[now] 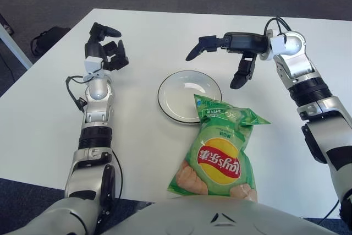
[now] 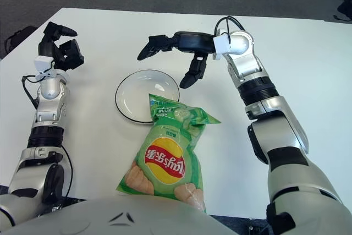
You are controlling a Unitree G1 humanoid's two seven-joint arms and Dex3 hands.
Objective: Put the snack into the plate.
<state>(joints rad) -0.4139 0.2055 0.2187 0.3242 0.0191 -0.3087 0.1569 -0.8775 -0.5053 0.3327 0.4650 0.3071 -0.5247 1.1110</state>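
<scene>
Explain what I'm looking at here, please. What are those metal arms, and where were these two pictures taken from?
Both pictures come from a twin camera on a humanoid robot's head, looking down at a white table, so they show one scene from slightly different spots. The arms are the robot's own. Its right hand hovers open beyond a white plate, holding nothing. Its left hand shows to the plate's left, also holding nothing. A green bag of chips lies on the table, its top edge overlapping the plate's rim.

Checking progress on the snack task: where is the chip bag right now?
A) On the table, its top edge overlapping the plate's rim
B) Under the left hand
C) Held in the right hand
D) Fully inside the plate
A: the chip bag lies on the table, its top edge over the plate rim, while the open right hand holds nothing.
</scene>
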